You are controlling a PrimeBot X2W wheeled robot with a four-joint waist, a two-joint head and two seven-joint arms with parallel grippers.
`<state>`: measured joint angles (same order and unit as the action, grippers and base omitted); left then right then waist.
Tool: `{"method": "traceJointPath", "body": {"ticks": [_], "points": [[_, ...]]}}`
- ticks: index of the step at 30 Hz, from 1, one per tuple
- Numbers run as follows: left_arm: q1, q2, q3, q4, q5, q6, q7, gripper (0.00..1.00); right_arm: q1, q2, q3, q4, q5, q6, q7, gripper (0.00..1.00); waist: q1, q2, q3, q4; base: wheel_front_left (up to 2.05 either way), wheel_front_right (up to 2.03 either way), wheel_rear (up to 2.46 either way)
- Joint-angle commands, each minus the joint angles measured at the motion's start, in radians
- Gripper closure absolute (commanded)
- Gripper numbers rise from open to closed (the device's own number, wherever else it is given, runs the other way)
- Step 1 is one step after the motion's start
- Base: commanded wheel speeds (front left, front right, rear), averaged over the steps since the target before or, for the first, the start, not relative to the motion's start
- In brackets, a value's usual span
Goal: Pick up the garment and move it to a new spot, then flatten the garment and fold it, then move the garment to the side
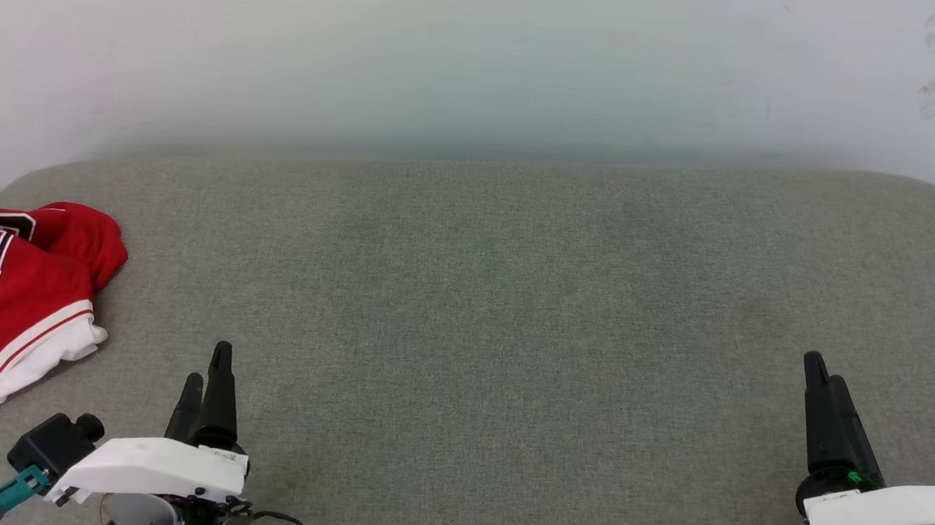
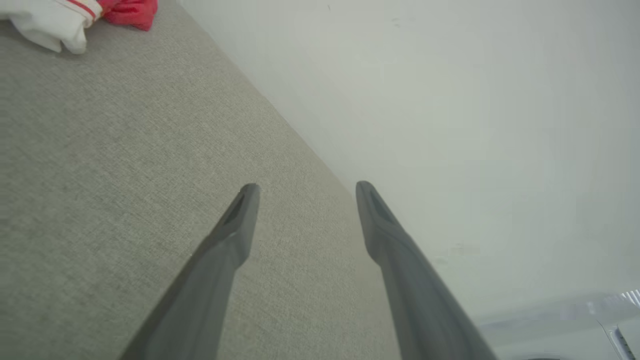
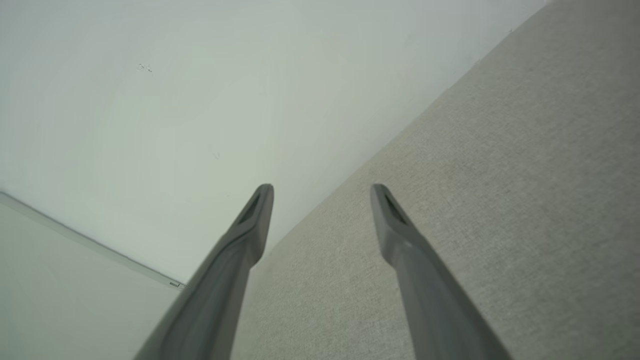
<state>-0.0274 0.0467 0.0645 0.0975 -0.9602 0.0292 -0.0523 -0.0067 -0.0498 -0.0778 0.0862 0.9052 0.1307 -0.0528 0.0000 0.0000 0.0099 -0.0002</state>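
The red jersey (image 1: pixel 11 299) lies crumpled at the left edge of the grey fabric surface (image 1: pixel 513 314). The frame cuts it off and its black letters are only partly readable. The left tool (image 1: pixel 208 364) and right tool (image 1: pixel 824 374) are empty, fingers parted.

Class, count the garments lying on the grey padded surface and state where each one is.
1. The garment lies crumpled at the left edge of the grey padded surface, left of the left gripper. It runs out of the head view, so anything further left is unseen.
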Motion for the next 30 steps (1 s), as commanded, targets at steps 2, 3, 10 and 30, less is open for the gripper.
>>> {"method": "traceJointPath", "body": {"ticks": [2,3,10,30], "points": [[-0.004,0.003,-0.009,-0.024,0.056,0.01,-0.012,0.0,0.0,-0.002,0.005,-0.026,-0.048,0.0,-0.011,0.0,0.0,0.0,0.0,0.0,0.0,0.0,0.0],[-0.002,0.003,-0.013,-0.026,0.081,0.014,-0.016,0.0,0.002,-0.002,0.007,-0.03,-0.064,0.0,-0.015,0.0,0.0,0.0,0.0,0.001,0.0,0.0,0.0],[0.007,0.005,-0.041,-0.035,0.222,0.039,-0.039,0.0,0.015,-0.001,0.015,-0.053,-0.166,0.0,-0.038,0.0,0.0,0.0,0.001,0.001,0.0,0.0,0.0],[0.028,0.039,-0.13,-0.073,0.474,0.1,-0.097,0.0,0.048,-0.001,0.049,-0.103,-0.468,0.0,-0.096,0.0,0.0,0.0,0.002,0.0,0.0,0.0,0.0]]}}
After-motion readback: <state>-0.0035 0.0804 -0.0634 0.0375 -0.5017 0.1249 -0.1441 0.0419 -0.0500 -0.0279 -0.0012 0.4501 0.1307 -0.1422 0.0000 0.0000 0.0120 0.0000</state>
